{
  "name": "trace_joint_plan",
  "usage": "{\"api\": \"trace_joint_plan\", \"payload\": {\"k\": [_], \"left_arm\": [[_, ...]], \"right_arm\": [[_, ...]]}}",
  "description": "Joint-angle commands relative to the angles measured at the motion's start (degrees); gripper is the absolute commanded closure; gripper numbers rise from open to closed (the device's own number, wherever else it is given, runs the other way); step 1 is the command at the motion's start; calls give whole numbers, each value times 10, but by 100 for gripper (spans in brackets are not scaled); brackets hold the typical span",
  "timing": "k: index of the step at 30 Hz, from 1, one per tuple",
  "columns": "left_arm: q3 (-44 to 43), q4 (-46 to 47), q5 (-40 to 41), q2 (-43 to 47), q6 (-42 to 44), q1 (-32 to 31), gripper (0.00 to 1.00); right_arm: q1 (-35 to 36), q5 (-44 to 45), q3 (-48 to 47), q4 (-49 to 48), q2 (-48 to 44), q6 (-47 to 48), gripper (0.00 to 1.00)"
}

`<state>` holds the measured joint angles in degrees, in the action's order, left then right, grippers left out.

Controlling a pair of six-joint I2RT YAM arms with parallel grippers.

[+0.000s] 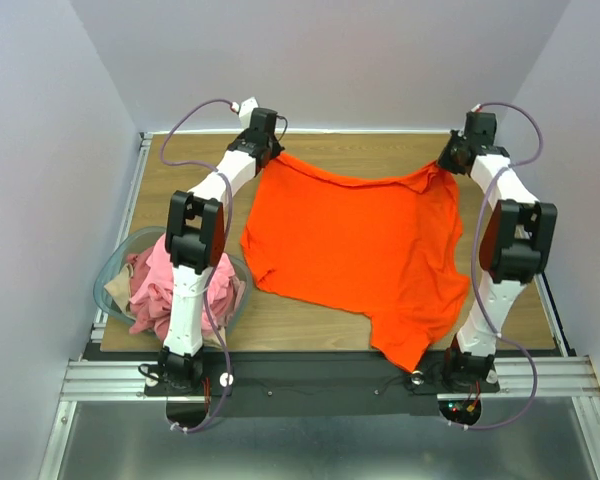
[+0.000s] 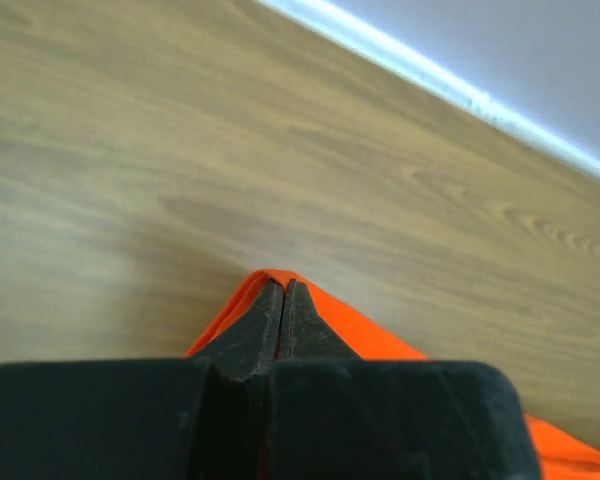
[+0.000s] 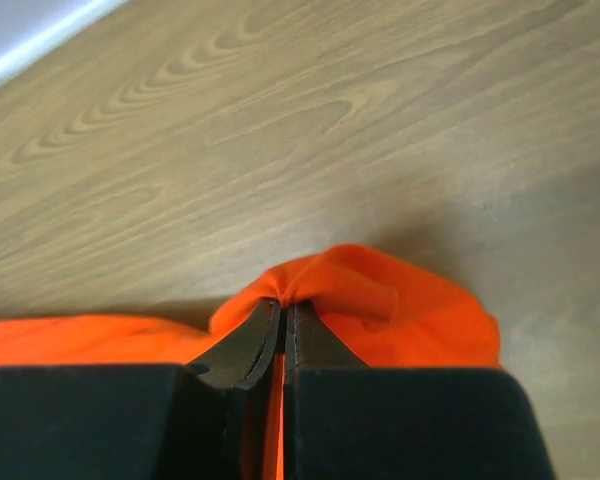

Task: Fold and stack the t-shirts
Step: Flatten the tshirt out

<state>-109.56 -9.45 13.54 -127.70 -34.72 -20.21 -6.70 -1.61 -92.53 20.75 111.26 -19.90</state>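
We clamp the bright orange-red cotton t-shirt (image 1: pixel 360 240) in left gripper (image 1: pixel 265 150) and right gripper (image 1: pixel 450 160) at the far edge of the wooden bench (image 1: pixel 380 148); nothing folded yet, pink shirts (image 1: pixel 155 285) wait.

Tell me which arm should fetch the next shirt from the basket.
Left. The basket of pink shirts sits beside the left arm's base, far from the right arm. The left tool and right tool are shut on the orange shirt, so it must let go first.
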Motion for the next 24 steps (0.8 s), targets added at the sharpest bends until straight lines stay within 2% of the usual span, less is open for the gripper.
{"api": "trace_joint_plan", "payload": {"k": [1, 6, 8, 9, 11, 13, 17, 22, 24], "left_arm": [[-98, 4, -8, -18, 18, 18, 100], [-112, 32, -39, -40, 23, 35, 100], [-127, 27, -48, -44, 24, 39, 100], [-129, 16, -49, -42, 26, 39, 100], [-112, 16, -60, -27, 27, 39, 100], [-90, 21, -62, 17, 31, 39, 100], [23, 46, -66, 143, 31, 32, 100], [166, 70, -20, 378, 37, -4, 100], [196, 69, -3, 479, 38, -31, 100]], "right_arm": [[-1, -20, -112, -43, 54, 50, 96], [-1, -14, -173, -43, 127, 58, 93], [-1, -4, -179, -41, 130, 54, 94], [-1, 0, -173, -41, 116, 52, 99], [-1, -2, -144, -42, 91, 53, 99], [-1, 12, -126, -42, 30, 50, 99], [-1, 62, -82, -37, -115, 43, 100], [-1, 46, -45, 8, -318, 25, 100], [-1, 55, -49, 31, -371, 20, 100]]}}
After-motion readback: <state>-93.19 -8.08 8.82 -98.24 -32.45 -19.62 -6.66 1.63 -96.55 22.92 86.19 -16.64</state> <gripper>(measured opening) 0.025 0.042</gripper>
